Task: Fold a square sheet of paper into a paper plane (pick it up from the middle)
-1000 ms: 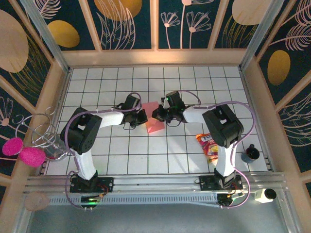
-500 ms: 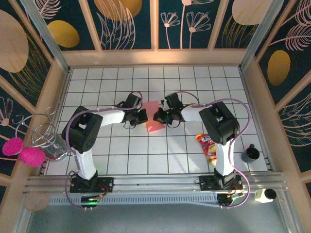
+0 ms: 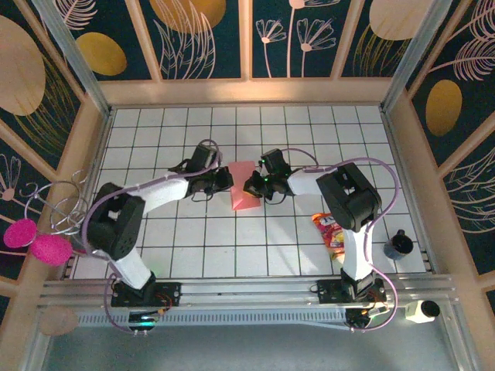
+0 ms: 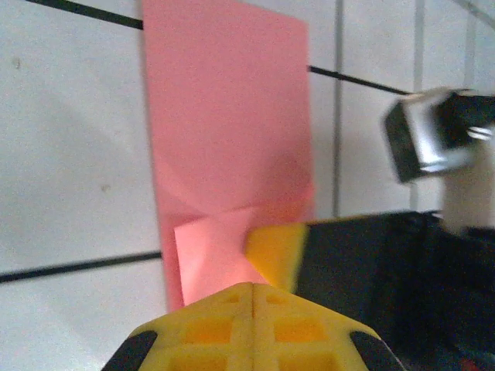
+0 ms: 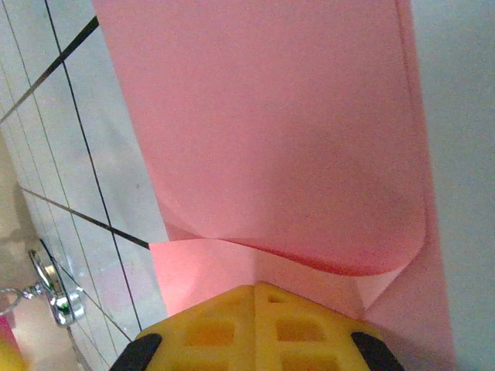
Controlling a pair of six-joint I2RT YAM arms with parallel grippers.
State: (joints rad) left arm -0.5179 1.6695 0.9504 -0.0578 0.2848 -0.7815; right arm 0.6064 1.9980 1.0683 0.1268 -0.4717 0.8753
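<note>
The square sheet of paper lies folded into a narrow salmon-pink strip on the tiled table, with small flaps turned up; it has no paper plane shape. My left gripper is shut, and its tips hover a little above the sheet. From the opposite side my right gripper is shut on the sheet. A crease runs out from its tips and a flap curls above them. One yellow finger of the right gripper touches the sheet just ahead of the left tips.
A red and yellow snack packet lies on the inner side of the right arm. A black cup stands near the right wall. A wire rack and pink fluffy things sit at the left wall. Wooden walls ring the table.
The left arm has stretched out lower and further left, its gripper lifting off the sheet. The sheet now looks less tilted. The right gripper has barely moved.
</note>
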